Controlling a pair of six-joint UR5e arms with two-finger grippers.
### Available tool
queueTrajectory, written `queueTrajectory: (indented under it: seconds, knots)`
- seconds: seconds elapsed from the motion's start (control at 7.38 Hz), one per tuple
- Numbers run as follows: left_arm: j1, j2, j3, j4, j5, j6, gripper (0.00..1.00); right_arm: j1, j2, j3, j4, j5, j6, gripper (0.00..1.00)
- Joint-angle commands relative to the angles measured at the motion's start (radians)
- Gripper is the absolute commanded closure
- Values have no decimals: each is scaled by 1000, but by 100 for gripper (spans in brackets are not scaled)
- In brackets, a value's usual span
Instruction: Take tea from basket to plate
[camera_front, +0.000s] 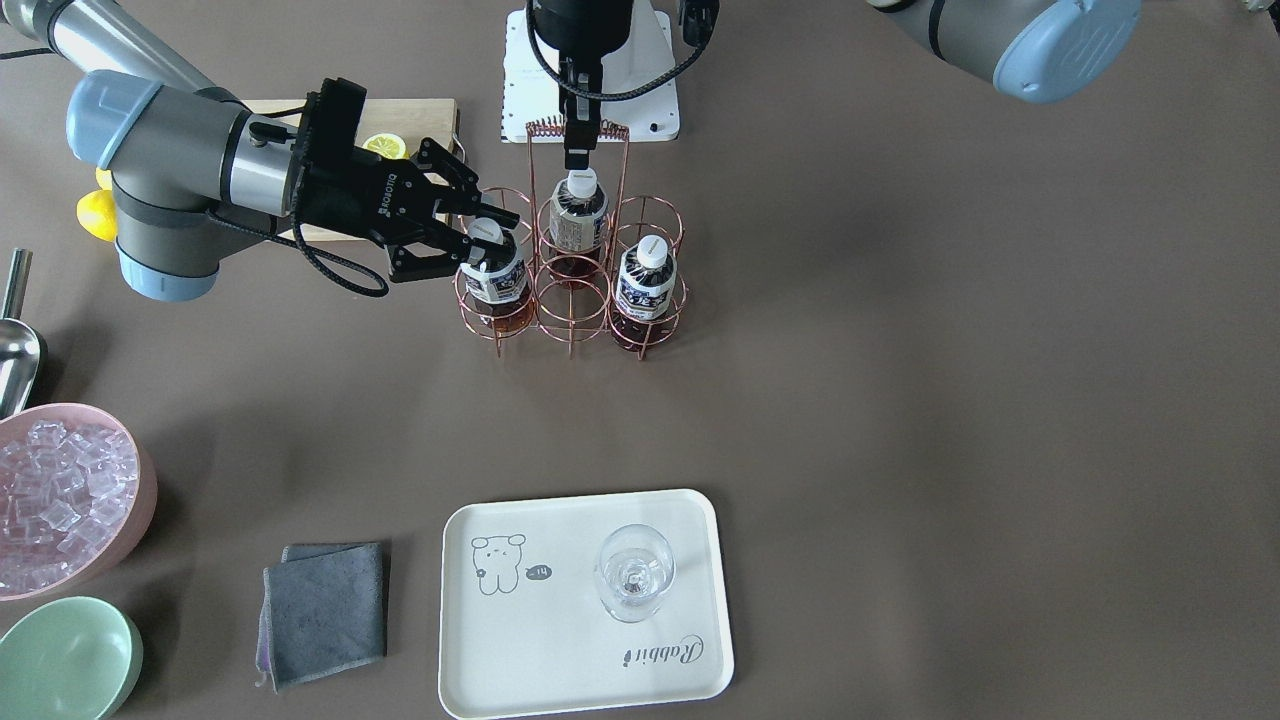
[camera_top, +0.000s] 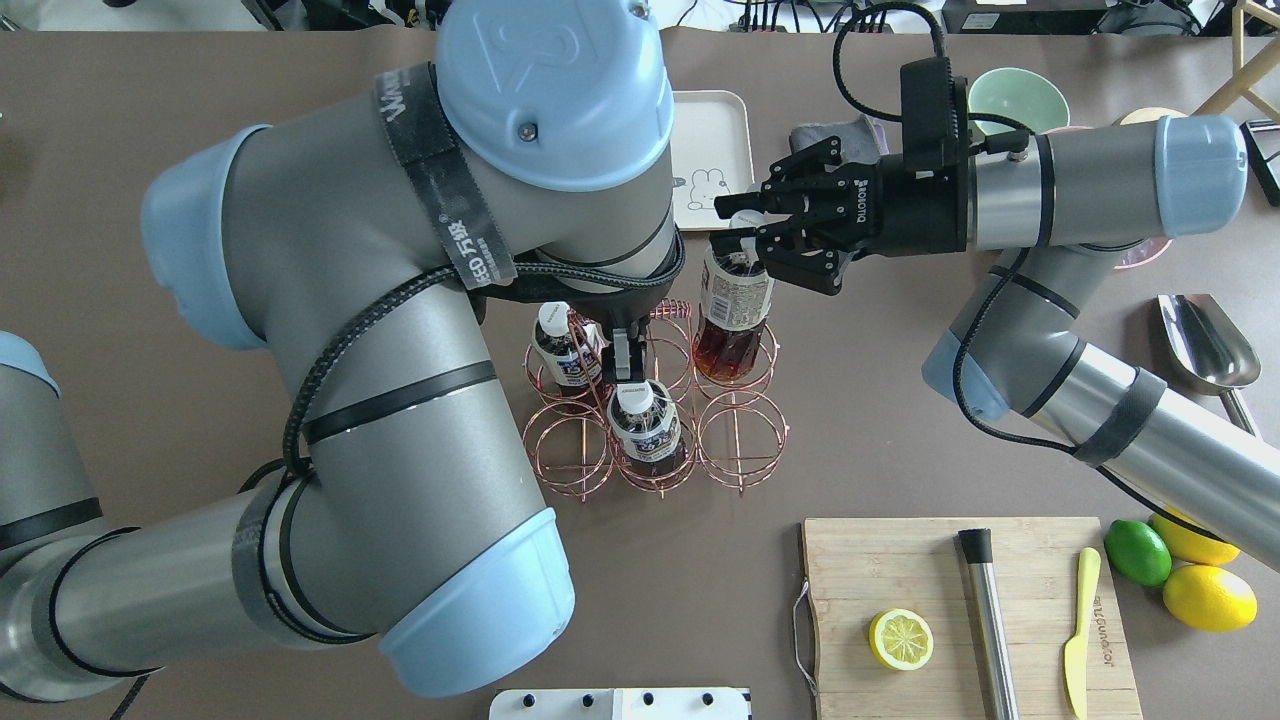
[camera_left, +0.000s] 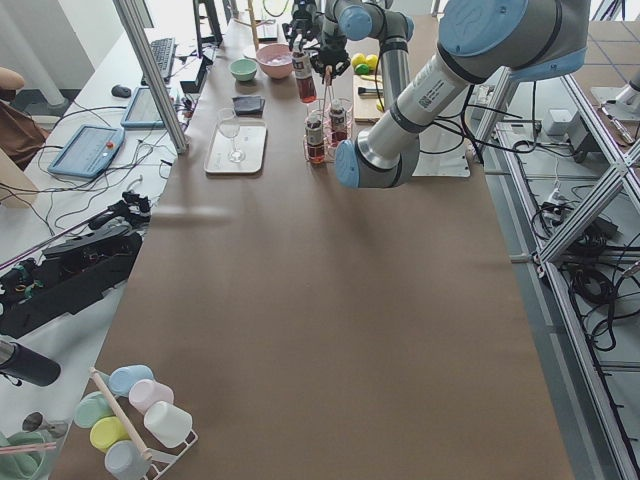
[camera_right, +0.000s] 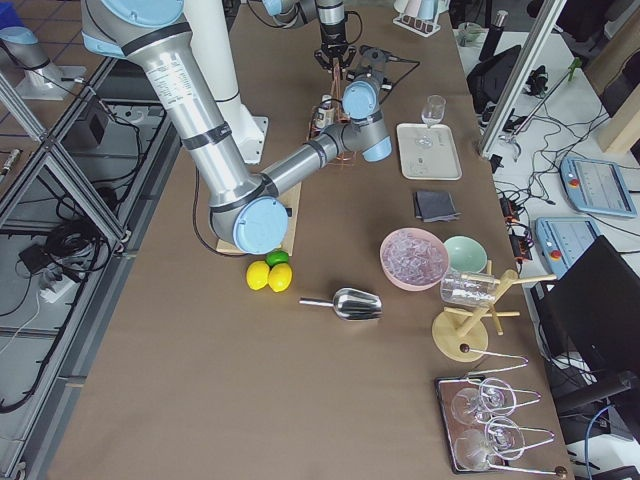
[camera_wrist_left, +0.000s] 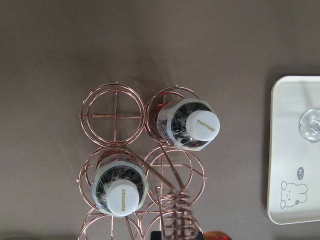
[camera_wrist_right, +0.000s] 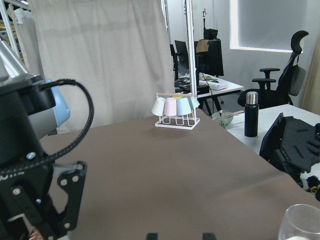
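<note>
The copper wire basket (camera_front: 572, 292) stands mid-table and holds two tea bottles. My right gripper (camera_front: 478, 238) is shut on the neck of a third tea bottle (camera_front: 497, 275), lifted out of an end cell. That bottle is tilted and raised, with its bottom clear above the ring, as the overhead view (camera_top: 735, 300) also shows. My left gripper (camera_front: 577, 150) is shut on the top of the basket's coiled handle (camera_wrist_left: 176, 215). The other two bottles (camera_wrist_left: 190, 125) (camera_wrist_left: 120, 187) stand upright in their cells. The cream plate (camera_front: 560, 650) lies at the near edge of the front view.
A wine glass (camera_front: 635, 572) stands on the plate. A grey cloth (camera_front: 325, 610), a pink bowl of ice (camera_front: 60, 500) and a mint bowl (camera_front: 65, 660) lie beside it. A cutting board (camera_top: 960, 600) with a lemon half, a metal scoop (camera_top: 1205, 340) and whole citrus (camera_top: 1205, 595) sit on the robot's right.
</note>
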Motion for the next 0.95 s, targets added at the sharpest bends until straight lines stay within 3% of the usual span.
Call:
queueTrajectory:
  seconds: [0.0,0.27,0.41,0.81]
  knots:
    - [-1,3,-3,3,-1,0,100,139,40,-28,-49,-9,28,100]
    - [-24,6,-37,33,-3,12,100,219,130,-225,-51,-50,22,100]
    - [-54,22,-58,42,-3,27,100,215,173,-325,-50,-117,2,100]
    - [-203,166,-149,44,-12,185,100,83,245,-506,-65,-428,4,100]
